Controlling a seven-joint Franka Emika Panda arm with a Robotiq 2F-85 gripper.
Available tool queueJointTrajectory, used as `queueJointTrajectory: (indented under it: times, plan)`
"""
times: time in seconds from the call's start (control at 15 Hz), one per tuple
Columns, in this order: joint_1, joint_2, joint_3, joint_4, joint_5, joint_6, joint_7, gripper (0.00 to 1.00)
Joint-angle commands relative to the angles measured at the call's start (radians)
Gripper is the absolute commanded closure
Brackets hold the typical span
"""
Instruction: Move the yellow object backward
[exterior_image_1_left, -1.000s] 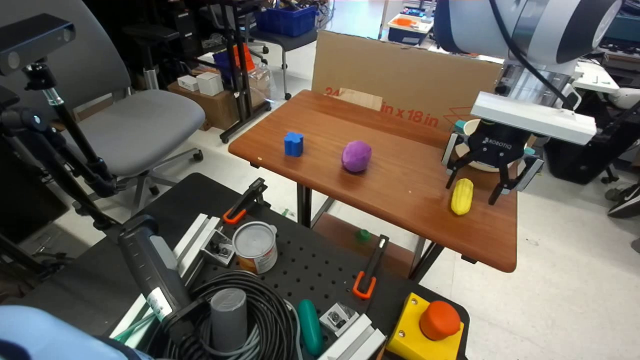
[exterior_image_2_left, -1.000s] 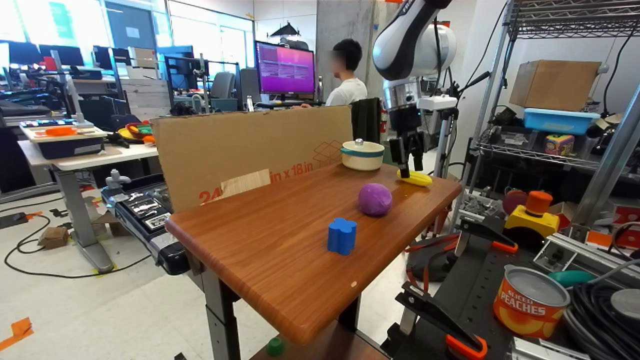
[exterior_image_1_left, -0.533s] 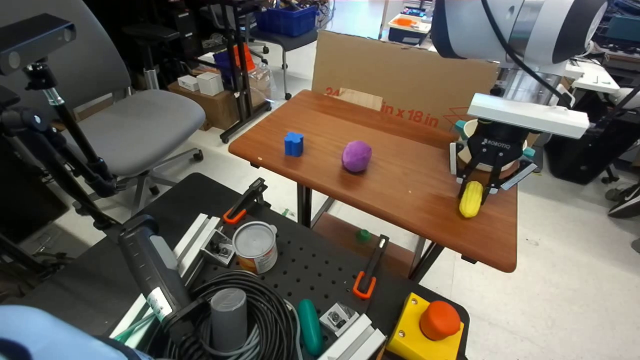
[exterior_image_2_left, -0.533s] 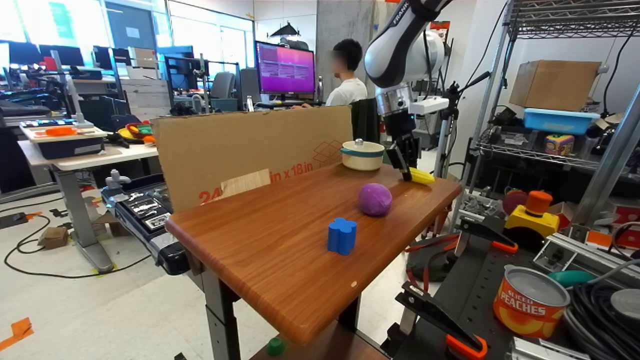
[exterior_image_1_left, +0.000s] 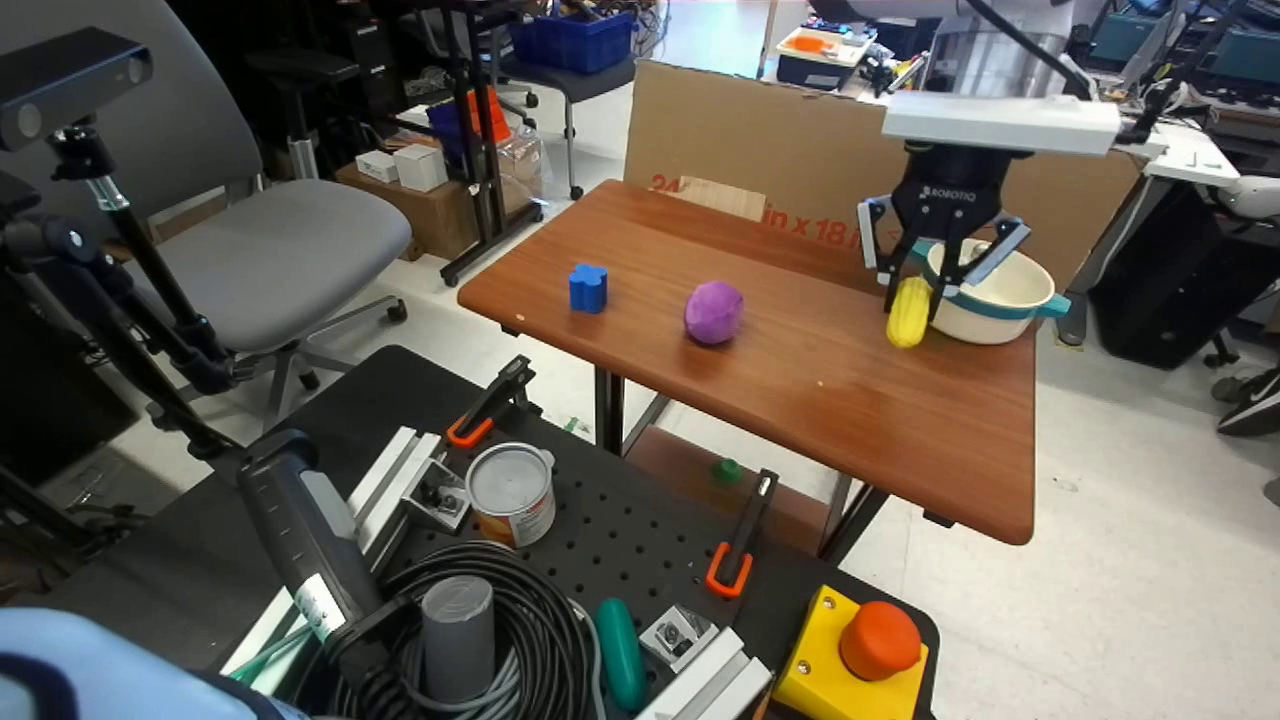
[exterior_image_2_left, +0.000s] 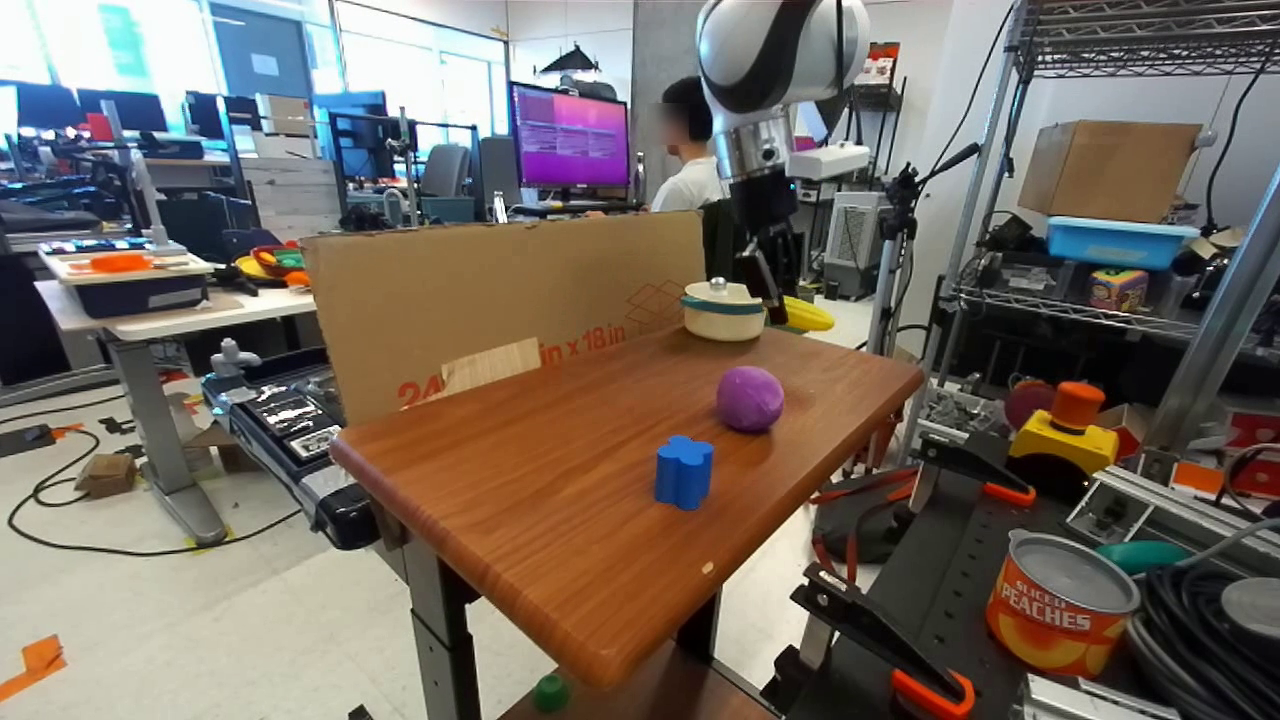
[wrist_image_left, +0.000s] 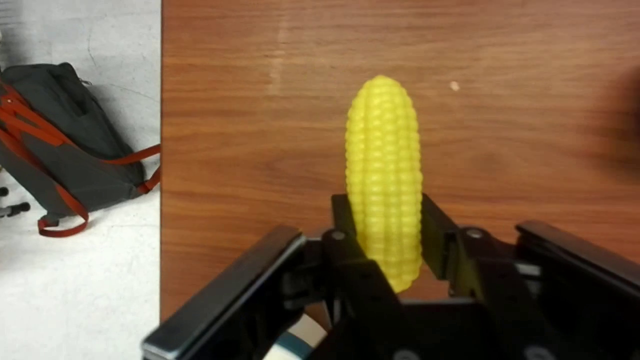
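Yellow corn cob lifted off the tabletop since earlier, gripper clamped on its sides

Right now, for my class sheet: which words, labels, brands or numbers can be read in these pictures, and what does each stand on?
"ROBOTIQ": on the gripper.
"SLICED PEACHES": on the can.
"24": in red on the cardboard panel.
"in x 18 in": in red on the same cardboard panel.
Too small or blurred to read: the text on the monitor and the white label on the dark tool.
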Motion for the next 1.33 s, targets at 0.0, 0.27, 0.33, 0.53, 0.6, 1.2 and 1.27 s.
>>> queueJointTrajectory:
  times: [0.0,0.27,0.33,0.53,0.6,1.2,1.27]
  plan:
    - [0.034,-0.047,0.048,0.0,0.011,0.002,0.04,0.91]
    - [0.07,0.026,0.082,0.103,0.009,0.008,0.064,0.91]
    - [0.076,0.054,0.086,0.133,0.005,0.009,0.063,0.91]
    - [0.085,0.15,0.084,0.228,-0.006,0.017,0.054,0.91]
    - [0.088,0.185,0.081,0.26,-0.011,0.024,0.056,0.91]
    - [0.094,0.378,0.075,0.445,-0.028,0.005,0.017,0.91]
    - [0.094,0.371,0.075,0.436,-0.032,0.0,0.008,0.41]
